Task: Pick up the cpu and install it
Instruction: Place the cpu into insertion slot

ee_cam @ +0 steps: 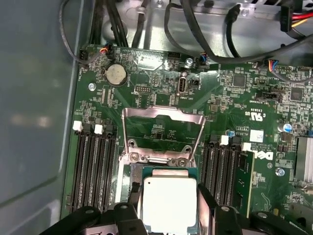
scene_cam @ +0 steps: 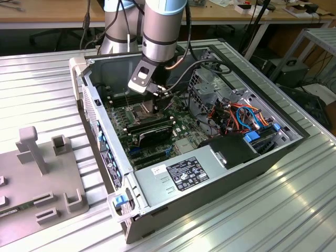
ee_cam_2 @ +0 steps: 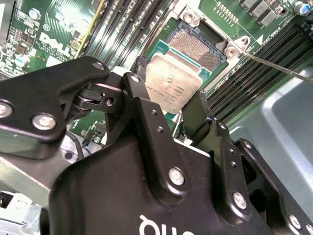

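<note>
Ribbed aluminium tabletop [scene_cam: 294,210] carries an open computer case [scene_cam: 105,147], which the exterior view shows whole, with the arm [scene_cam: 163,31] reaching into it. Inside lies the green motherboard [ee_cam: 234,98]. In the first wrist view its load frame [ee_cam: 161,115] stands flipped open, and the second wrist view adds the socket [ee_cam_2: 193,44] with its bare contacts. The gripper [ee_cam_2: 166,95] is opening around the cpu [ee_cam_2: 173,81], just over the socket. I judge the step to be seating, which calls for squaring the chip to the socket and a gentle descent.

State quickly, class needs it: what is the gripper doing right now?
The gripper is opening around the cpu, just over the open socket.
</note>
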`<state>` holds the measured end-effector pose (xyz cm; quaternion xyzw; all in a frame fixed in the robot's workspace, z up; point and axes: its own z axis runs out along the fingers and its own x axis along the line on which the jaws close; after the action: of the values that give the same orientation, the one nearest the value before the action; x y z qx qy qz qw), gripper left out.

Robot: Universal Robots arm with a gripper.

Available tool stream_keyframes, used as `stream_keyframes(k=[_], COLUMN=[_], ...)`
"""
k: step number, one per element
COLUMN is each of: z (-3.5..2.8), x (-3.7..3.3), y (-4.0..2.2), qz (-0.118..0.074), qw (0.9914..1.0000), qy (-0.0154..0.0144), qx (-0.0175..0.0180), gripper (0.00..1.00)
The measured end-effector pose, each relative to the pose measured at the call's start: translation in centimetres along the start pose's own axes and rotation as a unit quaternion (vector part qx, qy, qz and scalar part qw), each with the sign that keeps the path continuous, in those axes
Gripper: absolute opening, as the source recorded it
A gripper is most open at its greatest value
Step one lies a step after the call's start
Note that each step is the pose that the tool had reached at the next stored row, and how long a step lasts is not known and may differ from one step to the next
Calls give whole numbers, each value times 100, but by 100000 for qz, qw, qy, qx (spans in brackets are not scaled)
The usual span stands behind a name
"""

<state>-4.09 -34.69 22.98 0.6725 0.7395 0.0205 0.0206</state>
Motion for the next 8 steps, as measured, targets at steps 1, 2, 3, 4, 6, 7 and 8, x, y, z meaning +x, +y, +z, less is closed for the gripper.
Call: stream_keyframes(k=[1, 2, 3, 4, 6, 7, 8], z=[-1, -1, -1, -1, 2, 7, 15], x=[1, 1, 1, 2, 3, 4, 5], y=[0, 0, -1, -1, -6, -12, -21], qz=[6, 16, 17, 20, 30, 27, 66], qw=[100000, 100000, 100000, 100000, 100000, 100000, 100000], qy=[-7, -13, -11, -12, -16, -2, -18], qx=[5, 8, 5, 7, 8, -2, 7], gripper=[55, 55, 55, 55, 55, 55, 55])
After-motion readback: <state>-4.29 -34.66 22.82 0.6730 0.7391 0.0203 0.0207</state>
